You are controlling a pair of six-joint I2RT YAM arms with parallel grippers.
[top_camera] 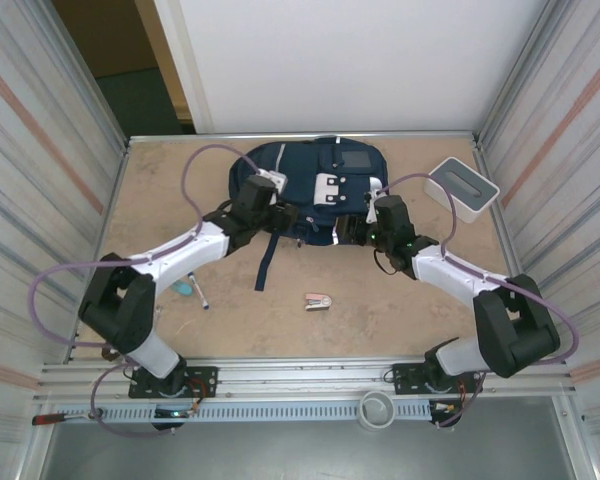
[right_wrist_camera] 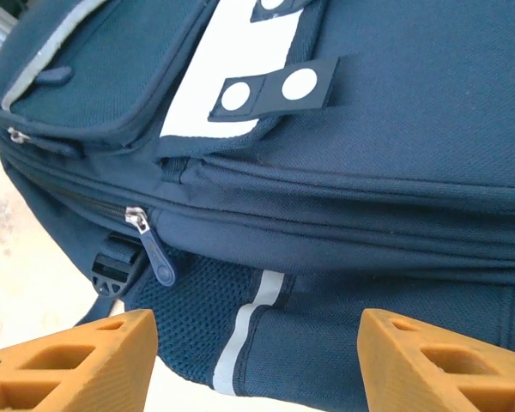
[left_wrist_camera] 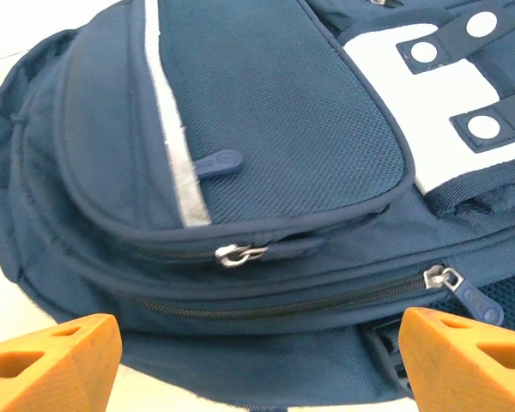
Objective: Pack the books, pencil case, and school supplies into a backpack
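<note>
Left hand and right hand both spread, empty. Backpack just ahead of both, main zip closed. Risk: small floppy zip pull slips the pinch; bag drags across surface.

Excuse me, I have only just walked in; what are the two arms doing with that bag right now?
Both arms reach to the near edge of the navy backpack, which lies flat towards the back of the table. The left gripper and right gripper are open beside its zipped side, holding nothing. The main zipper looks closed. The stapler and pen lie on the table in front, not yet packed.
</note>
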